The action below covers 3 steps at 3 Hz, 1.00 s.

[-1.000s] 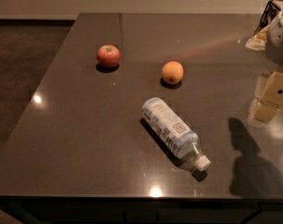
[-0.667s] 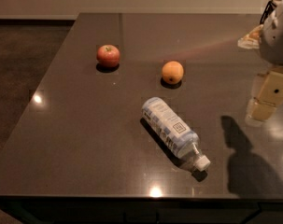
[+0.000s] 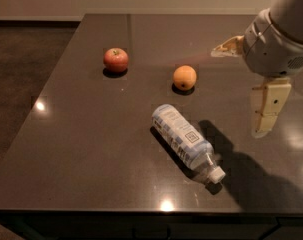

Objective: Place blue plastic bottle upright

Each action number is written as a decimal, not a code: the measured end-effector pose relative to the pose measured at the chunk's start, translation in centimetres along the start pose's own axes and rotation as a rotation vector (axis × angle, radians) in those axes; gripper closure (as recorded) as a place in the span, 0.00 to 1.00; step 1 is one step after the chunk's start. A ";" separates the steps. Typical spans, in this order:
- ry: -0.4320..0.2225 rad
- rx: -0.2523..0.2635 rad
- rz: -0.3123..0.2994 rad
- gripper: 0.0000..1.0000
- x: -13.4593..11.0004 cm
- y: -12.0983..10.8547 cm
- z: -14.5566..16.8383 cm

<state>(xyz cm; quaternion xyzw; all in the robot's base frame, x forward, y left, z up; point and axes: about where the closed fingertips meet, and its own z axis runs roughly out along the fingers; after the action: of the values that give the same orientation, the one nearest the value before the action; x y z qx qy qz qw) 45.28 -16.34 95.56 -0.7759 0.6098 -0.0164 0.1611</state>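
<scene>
The blue plastic bottle (image 3: 182, 138) lies on its side on the dark table (image 3: 91, 149), a little right of centre. It is clear, with a pale blue-and-white label, and its white cap (image 3: 217, 174) points to the front right. My gripper (image 3: 237, 92) hangs above the table at the right, up and to the right of the bottle and apart from it. It is open and empty, with one finger (image 3: 226, 46) reaching left and the other finger (image 3: 267, 109) pointing down. Its shadow falls just right of the bottle.
A red apple (image 3: 115, 60) sits at the back left of the table. An orange (image 3: 184, 77) sits behind the bottle, left of the gripper. The table's left edge borders a dark floor (image 3: 21, 59).
The arm and gripper have moved left, further into view and closer to the bottle. The bottle, apple and orange have not moved.
</scene>
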 end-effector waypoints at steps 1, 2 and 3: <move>-0.035 -0.023 -0.209 0.00 -2.2 1.2 0.7; -0.034 -0.071 -0.447 0.00 -4.6 2.8 1.9; -0.025 -0.138 -0.783 0.00 -7.5 4.4 3.5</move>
<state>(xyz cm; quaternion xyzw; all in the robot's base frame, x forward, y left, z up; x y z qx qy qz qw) 39.95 -9.25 92.32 -0.9588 0.2653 -0.0262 0.0977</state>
